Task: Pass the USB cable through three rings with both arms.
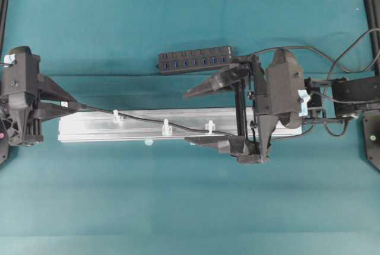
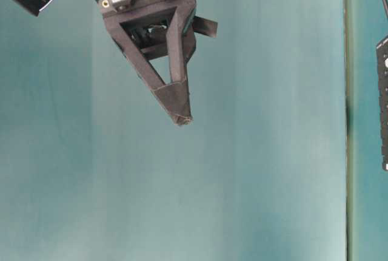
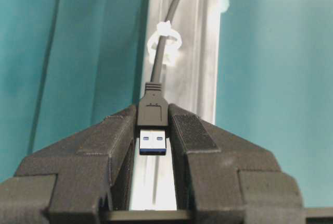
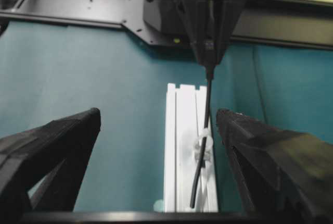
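Right tool higher than left, left tool (image 3: 152,130) pinching USB cable (image 3: 152,107)

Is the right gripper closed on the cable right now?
No: in the overhead view the right gripper stands wide open over the rail, while the left gripper pinches the USB cable at its plug.
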Available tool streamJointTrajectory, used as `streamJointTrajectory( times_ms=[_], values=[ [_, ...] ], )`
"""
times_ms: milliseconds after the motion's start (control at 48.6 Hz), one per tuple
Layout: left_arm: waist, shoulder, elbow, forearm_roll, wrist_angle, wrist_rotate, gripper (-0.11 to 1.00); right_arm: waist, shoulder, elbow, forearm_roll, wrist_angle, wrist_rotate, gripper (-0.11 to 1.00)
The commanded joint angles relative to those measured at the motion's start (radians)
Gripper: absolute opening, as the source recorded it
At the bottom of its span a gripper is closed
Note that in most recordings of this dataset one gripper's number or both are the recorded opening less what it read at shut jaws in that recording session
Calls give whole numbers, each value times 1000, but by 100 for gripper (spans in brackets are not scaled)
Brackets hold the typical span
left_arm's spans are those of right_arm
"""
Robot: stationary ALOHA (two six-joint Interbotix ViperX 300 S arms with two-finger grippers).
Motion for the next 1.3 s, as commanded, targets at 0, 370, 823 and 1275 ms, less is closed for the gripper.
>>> streamJointTrajectory(
  times_ms=[0,370,823,1275],
  values=[
    [0,0,-26,0,-2,0,22,3,-18,-6,3,-5,5,85],
    [0,0,-26,0,-3,2,22,3,-18,-6,2,-5,5,85],
    [0,0,-25,0,-3,0,22,3,-18,-6,3,21,5,85],
    [0,0,-25,0,-2,0,22,3,-18,-6,2,21,3,85]
  ],
)
